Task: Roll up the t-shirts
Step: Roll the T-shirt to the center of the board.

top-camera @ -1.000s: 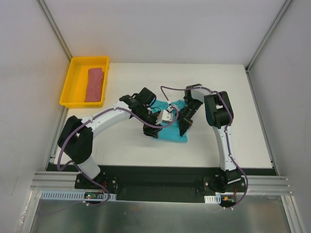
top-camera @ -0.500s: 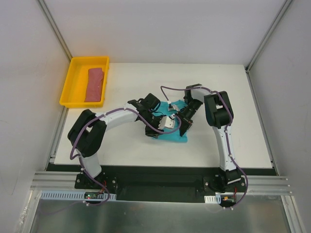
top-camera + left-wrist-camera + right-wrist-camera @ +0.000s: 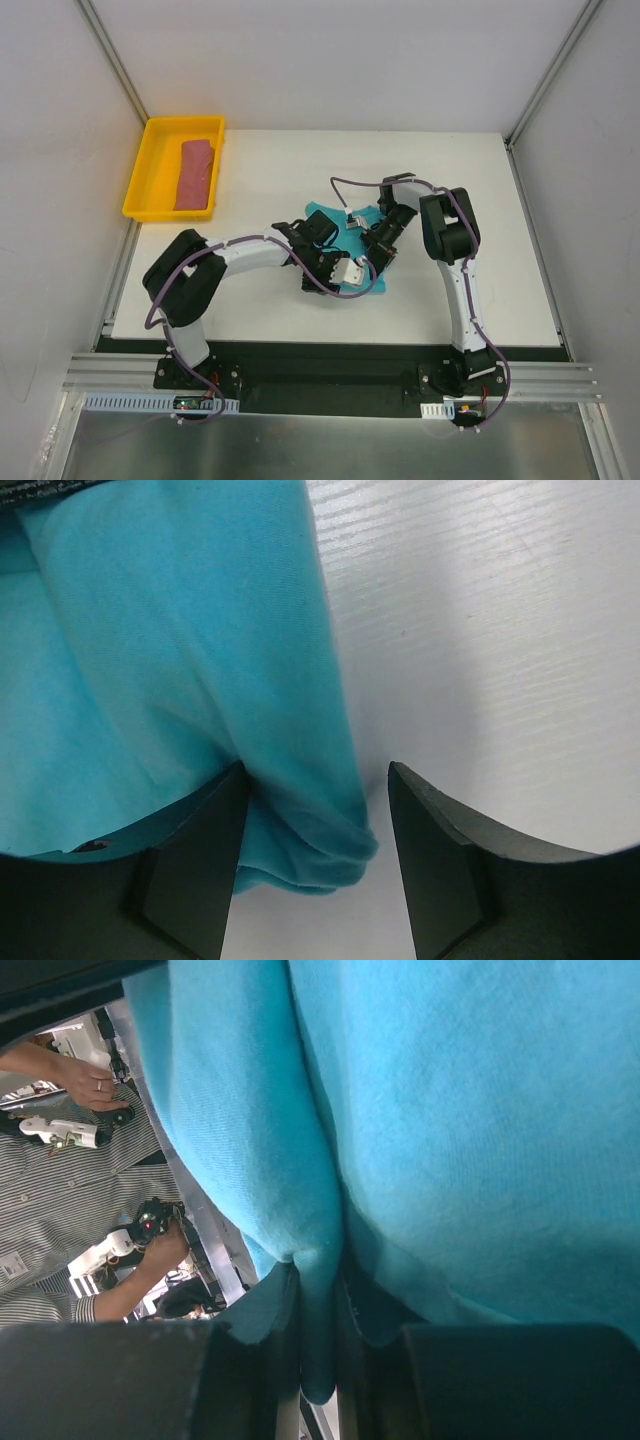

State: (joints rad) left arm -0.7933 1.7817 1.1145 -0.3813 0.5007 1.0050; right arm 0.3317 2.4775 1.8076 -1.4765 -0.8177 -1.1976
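The teal-blue t-shirt (image 3: pixel 326 211) lies bunched at mid-table between my two grippers. My left gripper (image 3: pixel 350 272) sits low at the shirt's near edge. In the left wrist view its jaws (image 3: pixel 315 830) stand open around a folded corner of the teal cloth (image 3: pixel 200 660); the fold leans on the left finger (image 3: pixel 190 870) and stays apart from the right finger. My right gripper (image 3: pixel 385 246) is shut on a pinch of the teal shirt (image 3: pixel 480 1110), the cloth squeezed between its fingers (image 3: pixel 320 1360). The red-pink t-shirt (image 3: pixel 196 174) lies folded in the yellow tray.
The yellow tray (image 3: pixel 140 180) stands at the table's far left corner. White walls and metal frame posts close in the table on the left, back and right. A black rail runs along the near edge by the arm bases.
My left gripper has come down toward the teal shirt, uncovering its far left part, and its jaws have widened. The right gripper has kept its hold.
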